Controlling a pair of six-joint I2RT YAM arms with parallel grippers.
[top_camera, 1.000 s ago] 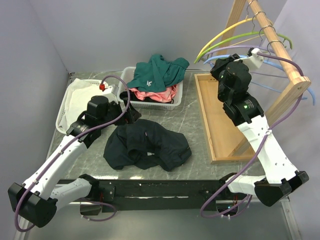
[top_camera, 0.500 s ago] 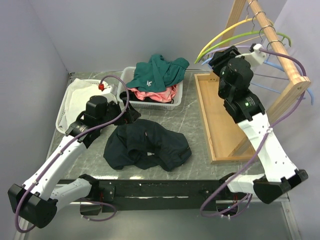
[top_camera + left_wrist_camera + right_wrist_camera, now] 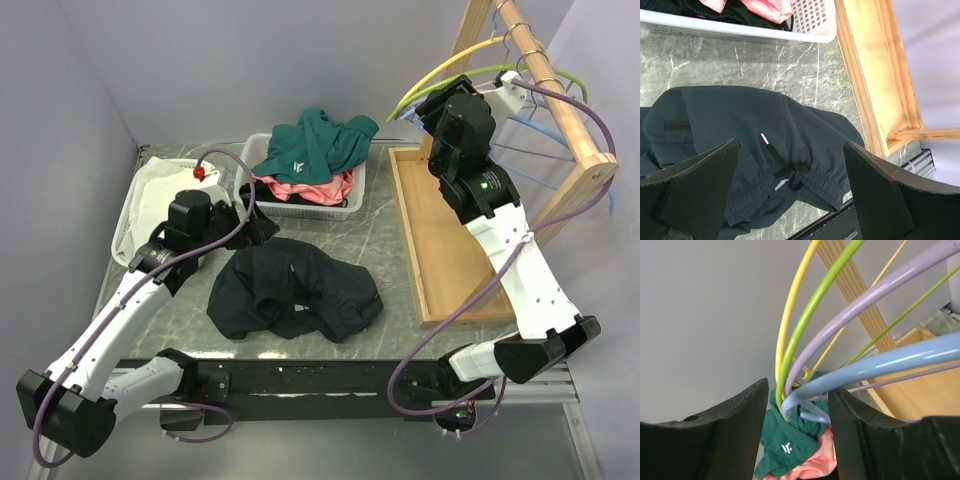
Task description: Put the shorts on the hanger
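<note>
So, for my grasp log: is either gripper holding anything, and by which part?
Nothing is held. The left gripper hangs open over the shorts; the right gripper stands open around the blue hanger's end, not clamped on it.

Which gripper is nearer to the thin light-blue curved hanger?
Right. The curved end of the light-blue hanger lies between the open fingers of the right gripper; the left gripper hovers over the dark fabric shorts.

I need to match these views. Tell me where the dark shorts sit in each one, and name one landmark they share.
Top external: the shorts lie heaped on the table, lower middle of the picture.
Left wrist: the shorts fill the lower left.
Right wrist: not in it.
Shared landmark: the pink garment, seen in all three.
</note>
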